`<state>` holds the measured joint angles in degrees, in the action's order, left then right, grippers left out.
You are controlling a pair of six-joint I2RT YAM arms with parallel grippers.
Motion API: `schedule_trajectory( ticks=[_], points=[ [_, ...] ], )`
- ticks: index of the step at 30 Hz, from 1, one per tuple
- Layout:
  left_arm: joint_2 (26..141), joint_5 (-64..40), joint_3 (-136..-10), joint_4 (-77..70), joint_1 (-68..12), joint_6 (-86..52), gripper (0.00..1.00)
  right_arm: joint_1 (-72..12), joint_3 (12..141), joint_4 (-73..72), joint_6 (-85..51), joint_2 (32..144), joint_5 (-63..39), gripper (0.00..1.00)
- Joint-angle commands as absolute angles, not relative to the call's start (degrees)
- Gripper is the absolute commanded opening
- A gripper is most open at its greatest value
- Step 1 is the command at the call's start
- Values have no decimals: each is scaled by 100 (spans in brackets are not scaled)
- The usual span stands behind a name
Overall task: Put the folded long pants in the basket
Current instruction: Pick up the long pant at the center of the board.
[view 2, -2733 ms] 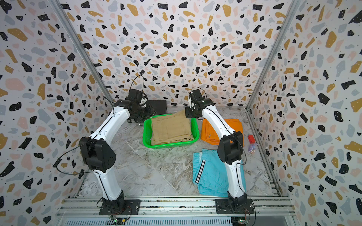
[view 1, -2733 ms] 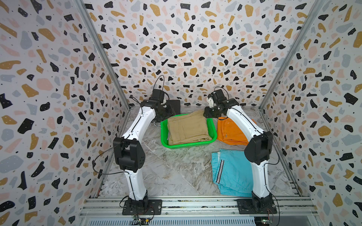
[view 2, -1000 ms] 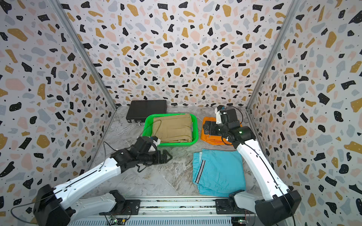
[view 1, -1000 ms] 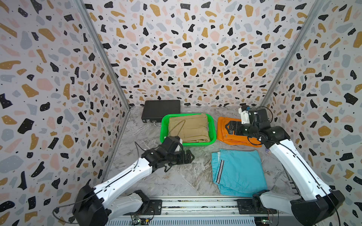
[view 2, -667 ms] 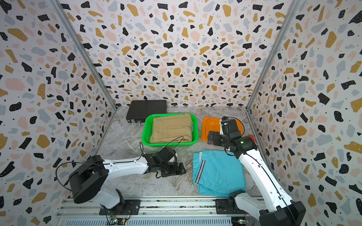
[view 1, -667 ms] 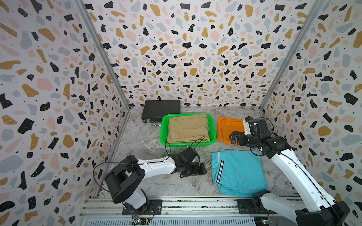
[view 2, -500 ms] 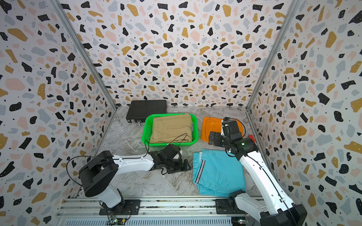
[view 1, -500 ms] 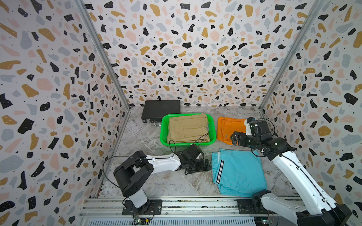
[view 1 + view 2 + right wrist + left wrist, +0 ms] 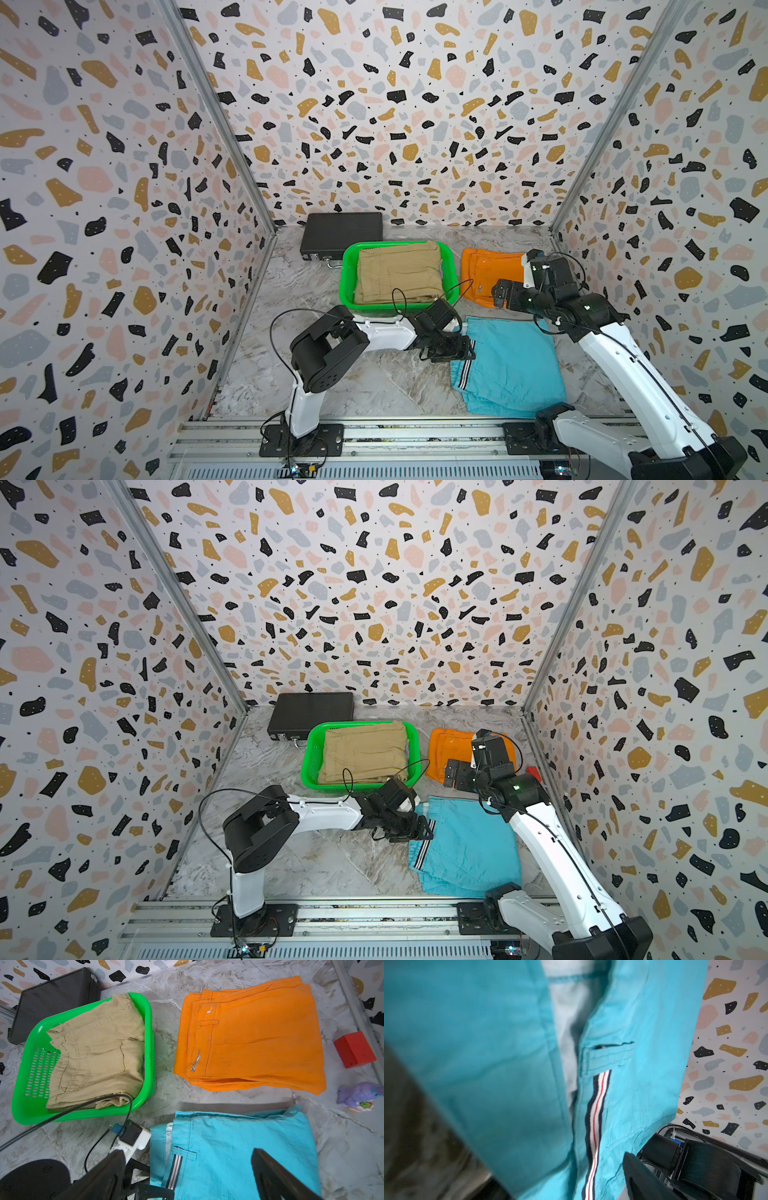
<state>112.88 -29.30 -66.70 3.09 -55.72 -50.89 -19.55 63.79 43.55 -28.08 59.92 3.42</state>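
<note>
Turquoise pants (image 9: 515, 370) lie on the bench (image 9: 365, 386) near the basket (image 9: 347, 286), striped edge inside the left pincer (image 9: 461, 351), whose grip I cannot tell, right pincer (image 9: 500, 293) wide but high above the table, likely for a two-sided lift.

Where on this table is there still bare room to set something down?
The marble table is bare left of the green basket, up to the side wall, and in front, between the left arm and the turquoise pants. The right side is crowded: orange pants, turquoise pants, a red block and a purple toy. Tan pants fill the basket.
</note>
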Motion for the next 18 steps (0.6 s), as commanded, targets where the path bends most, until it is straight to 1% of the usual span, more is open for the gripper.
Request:
schedule_trajectory(
  ticks=[1,2,3,5,6,11,15,18],
  points=[
    [11803,-2940,-6606,1229,-5617,-4962,62,-1934,6366,4466,-2806,5779,460,100],
    [11832,-2975,-6634,1230,-5622,-4948,50,-1934,6363,4471,-2787,5766,466,100],
    [11841,-2977,-6644,1230,-5620,-4935,32,-1933,6362,4474,-2761,5757,494,100],
    [11791,-2919,-6621,1265,-5609,-4916,5,-1933,6307,4491,-2740,5731,585,100],
    [11730,-2886,-6597,1296,-5608,-4900,0,-1925,6288,4494,-2734,5712,612,100],
    [11002,-2410,-6317,1898,-5525,-4409,0,-1925,6233,4482,-2751,5721,607,100],
    [10158,-1506,-6179,3407,-5504,-3627,0,-1925,6102,4472,-2776,5723,538,100],
    [9461,-881,-5881,4289,-5393,-3263,0,-1925,5862,4426,-2863,5739,255,100]
  ],
)
